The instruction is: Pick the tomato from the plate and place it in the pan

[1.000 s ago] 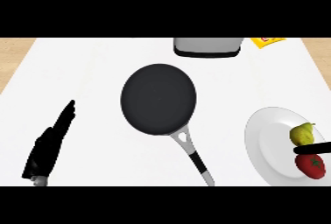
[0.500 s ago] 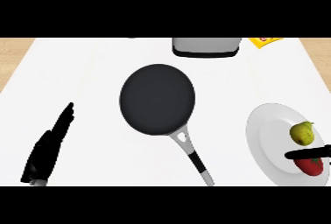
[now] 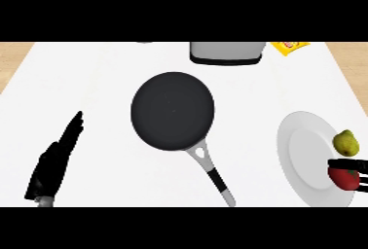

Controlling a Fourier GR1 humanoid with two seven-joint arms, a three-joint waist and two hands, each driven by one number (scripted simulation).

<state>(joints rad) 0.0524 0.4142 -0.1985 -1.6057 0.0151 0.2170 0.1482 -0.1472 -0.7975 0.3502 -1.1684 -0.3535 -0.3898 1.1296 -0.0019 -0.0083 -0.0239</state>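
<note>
My right hand (image 3: 349,165) has moved, and the pear has shifted to the right. A second ago it was a thin dark bar at the view's right edge, just over the top of the tomato (image 3: 343,180). Half a second ago the bar had dropped lower across the tomato and reached farther in over the plate (image 3: 305,146), slanting a little. Now it lies level again, drawn back a touch toward the right edge, across the tomato's upper rim. More of the hand also shows: separate dark fingers at the right edge, just beside the tomato. More red shows below the bar than half a second ago. Whether the tomato itself has shifted I cannot tell.
</note>
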